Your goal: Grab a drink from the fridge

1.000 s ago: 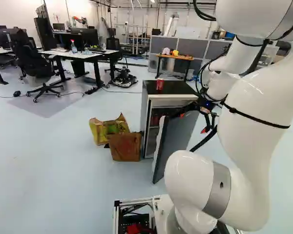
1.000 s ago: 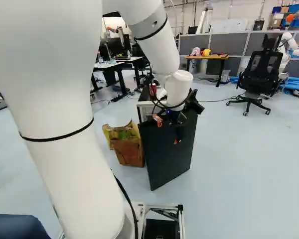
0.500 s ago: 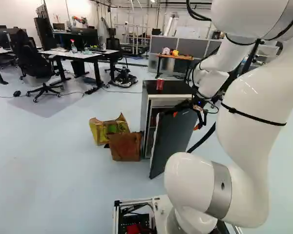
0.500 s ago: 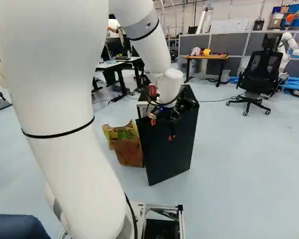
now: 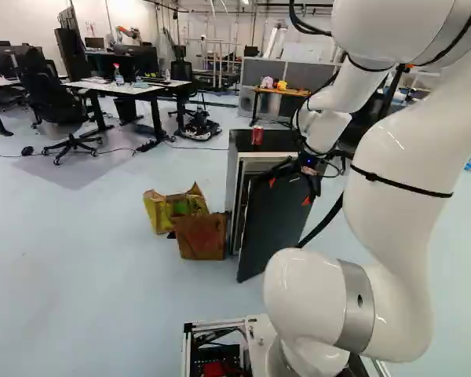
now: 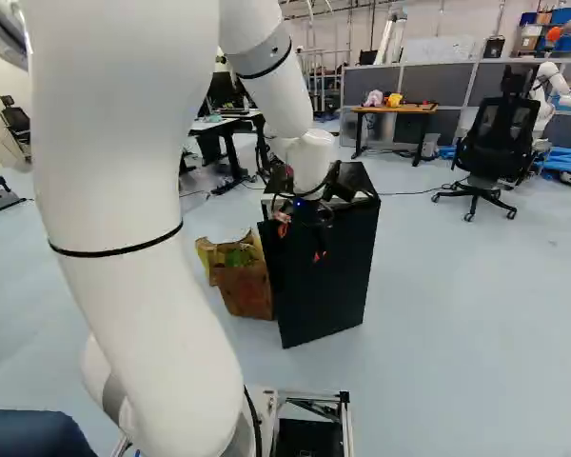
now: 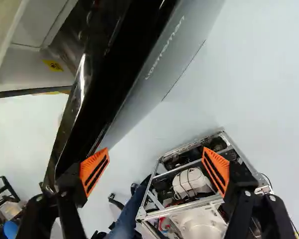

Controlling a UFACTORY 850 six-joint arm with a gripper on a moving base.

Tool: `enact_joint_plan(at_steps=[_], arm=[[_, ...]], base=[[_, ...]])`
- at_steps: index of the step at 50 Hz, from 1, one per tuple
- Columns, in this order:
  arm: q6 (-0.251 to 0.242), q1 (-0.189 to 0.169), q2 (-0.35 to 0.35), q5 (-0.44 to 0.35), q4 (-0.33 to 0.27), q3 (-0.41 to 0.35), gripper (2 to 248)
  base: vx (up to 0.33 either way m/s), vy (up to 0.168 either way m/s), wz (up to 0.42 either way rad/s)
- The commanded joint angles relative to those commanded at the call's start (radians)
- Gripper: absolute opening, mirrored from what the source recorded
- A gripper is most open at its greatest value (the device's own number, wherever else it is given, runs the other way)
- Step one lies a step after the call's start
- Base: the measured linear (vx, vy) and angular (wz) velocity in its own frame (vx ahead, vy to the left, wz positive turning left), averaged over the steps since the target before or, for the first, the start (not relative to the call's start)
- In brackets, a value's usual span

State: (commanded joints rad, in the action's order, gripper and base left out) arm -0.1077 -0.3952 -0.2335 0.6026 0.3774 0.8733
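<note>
gripper (image 5: 289, 191): jaws wide open, beside the ajar door (image 5: 268, 232) of the fridge (image 5: 232, 188). red can (image 5: 257, 136): upright on top.

- We've got a pale floor (image 5: 102, 259) carrying the fridge (image 5: 231, 184)
- Our yellow bag (image 5: 160, 210) and brown bag (image 5: 200, 237) sit there too, beside it
- Up on the fridge's black top (image 5: 286, 141) we see a red can (image 5: 257, 137)

Your red can (image 5: 257, 136) sits near the left edge of the black-topped fridge (image 5: 282, 141); its door (image 6: 319, 286) looks black. Your black gripper (image 6: 301, 243) has orange pads (image 7: 93, 172) striped black, your white arm (image 5: 400, 165) black bands, the floor (image 5: 102, 275) pale blue.
</note>
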Motion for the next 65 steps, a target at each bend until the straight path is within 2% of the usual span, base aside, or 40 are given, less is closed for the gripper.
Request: enact_joint_plan(at_steps=[36, 65], arm=[[0.0, 0.086, -0.063, 0.0, -0.08, 0.082, 247], [0.0, 0.141, -0.123, -0.004, -0.153, 0.163, 247]], base=[[0.0, 0.0, 0.0], [0.0, 0.0, 0.0]])
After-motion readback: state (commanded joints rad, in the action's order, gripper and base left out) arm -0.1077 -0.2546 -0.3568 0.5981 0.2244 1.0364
